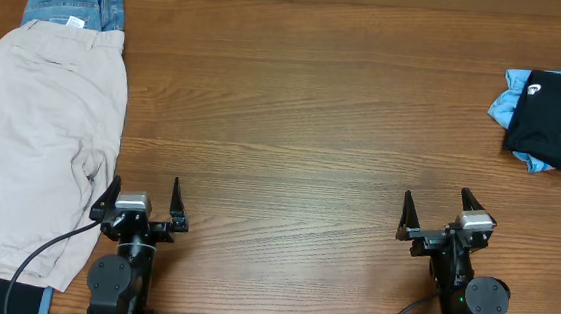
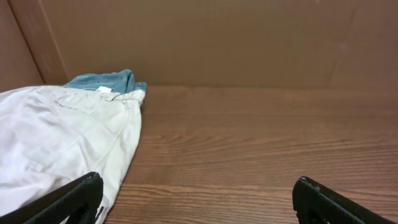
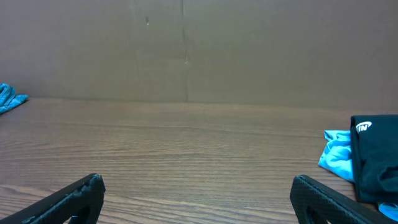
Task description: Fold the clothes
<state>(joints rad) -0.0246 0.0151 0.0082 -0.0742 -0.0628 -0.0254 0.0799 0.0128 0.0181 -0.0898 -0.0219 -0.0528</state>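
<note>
Clothes (image 1: pixel 27 187) are lying on the brown wooden table (image 1: pixel 303 129). Big beige cloth shorts (image 1: pixel 44 108) are covering blue denim (image 1: pixel 72 5) at 10 o'clock. A folded black T-shirt (image 1: pixel 556 119) is sitting on a light-blue tee (image 1: pixel 505 107) at 2 o'clock. The left gripper (image 1: pixel 145 192) and right gripper (image 1: pixel 435 204) are standing wide apart, holding nothing.

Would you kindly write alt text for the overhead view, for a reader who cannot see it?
Beige shorts lie at the left of a brown wooden table, overlapping blue denim; a black T-shirt rests on a light-blue tee at far right. At the near edge, the left fingers and right fingers are open, empty.
</note>
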